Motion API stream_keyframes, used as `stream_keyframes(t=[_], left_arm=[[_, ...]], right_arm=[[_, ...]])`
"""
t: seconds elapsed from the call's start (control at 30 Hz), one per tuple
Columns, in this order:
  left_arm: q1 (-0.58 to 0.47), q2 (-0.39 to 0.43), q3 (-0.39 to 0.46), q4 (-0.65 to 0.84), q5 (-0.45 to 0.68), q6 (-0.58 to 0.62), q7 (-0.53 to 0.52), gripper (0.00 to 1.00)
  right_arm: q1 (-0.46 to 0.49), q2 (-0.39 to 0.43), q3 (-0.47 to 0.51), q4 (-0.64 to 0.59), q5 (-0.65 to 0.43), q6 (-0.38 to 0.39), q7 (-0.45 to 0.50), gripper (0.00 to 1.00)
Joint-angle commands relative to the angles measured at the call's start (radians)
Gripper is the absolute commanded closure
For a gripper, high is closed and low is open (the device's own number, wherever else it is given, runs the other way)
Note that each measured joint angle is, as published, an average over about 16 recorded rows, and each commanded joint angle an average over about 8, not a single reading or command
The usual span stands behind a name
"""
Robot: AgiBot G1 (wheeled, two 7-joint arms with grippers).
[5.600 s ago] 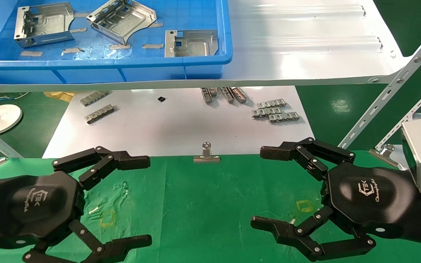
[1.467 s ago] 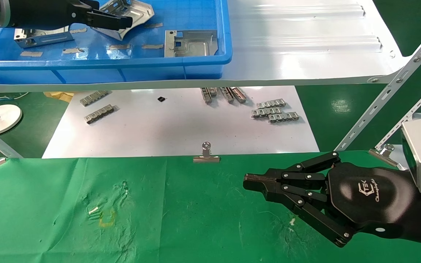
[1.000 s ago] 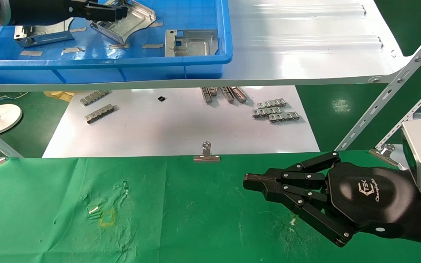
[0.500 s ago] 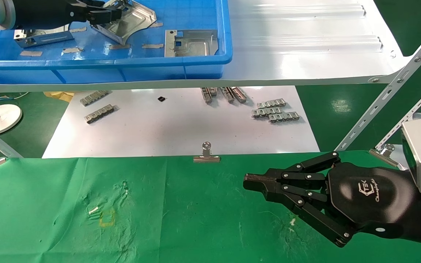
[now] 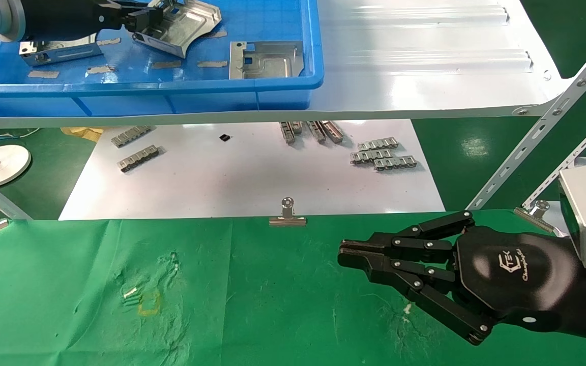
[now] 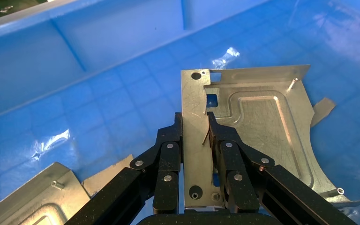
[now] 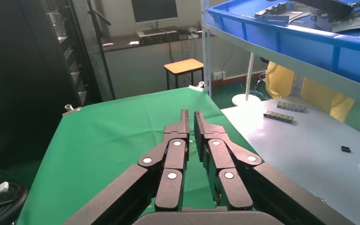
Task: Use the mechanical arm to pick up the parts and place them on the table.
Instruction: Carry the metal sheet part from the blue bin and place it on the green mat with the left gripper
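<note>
Three silver-grey parts lie in the blue bin [image 5: 283,81] on the shelf. My left gripper [image 5: 145,18] is shut on the folded rim of the middle part [image 5: 186,25] and holds it tilted, one edge raised off the bin floor. In the left wrist view my left gripper [image 6: 195,124] has its fingers [image 6: 171,140] clamped on both sides of that part's [image 6: 262,122] rim. Another part [image 5: 59,51] lies at the left, partly hidden by my arm, and a third part [image 5: 267,60] lies at the right. My right gripper [image 5: 346,251] is shut and empty high over the green table [image 5: 272,305].
A glossy white shelf [image 5: 425,61] carries the bin. Below it, a white sheet [image 5: 247,173] holds small ribbed metal strips [image 5: 382,155]. A silver binder clip [image 5: 287,216] pins the cloth's far edge. Slotted shelf struts [image 5: 552,117] slant at the right.
My left gripper has closed on the middle part's rim and tilted the part up, shifting it slightly right. My right gripper has closed over the cloth.
</note>
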Motion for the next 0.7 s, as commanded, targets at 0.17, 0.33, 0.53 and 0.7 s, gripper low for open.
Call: stream_keyframes(t=[0.17,0.33,0.53,0.7], left_arm=[[-0.006,-0.019,-0.018,0.000,-0.026,0.037,0.006,1.00],[-0.006,-0.051,-0.041,-0.010,-0.059,0.100,0.029,1.00],[-0.001,-0.100,-0.069,-0.030,-0.102,0.210,0.083,1.00],[0.004,-0.150,-0.097,-0.056,-0.144,0.332,0.144,1.00]], right_arm=[[0.000,0.000,0.000,0.000,0.000,0.000,0.000,0.00],[0.000,0.000,0.000,0.000,0.000,0.000,0.000,0.00],[0.000,0.000,0.000,0.000,0.000,0.000,0.000,0.00],[0.000,0.000,0.000,0.000,0.000,0.000,0.000,0.00]])
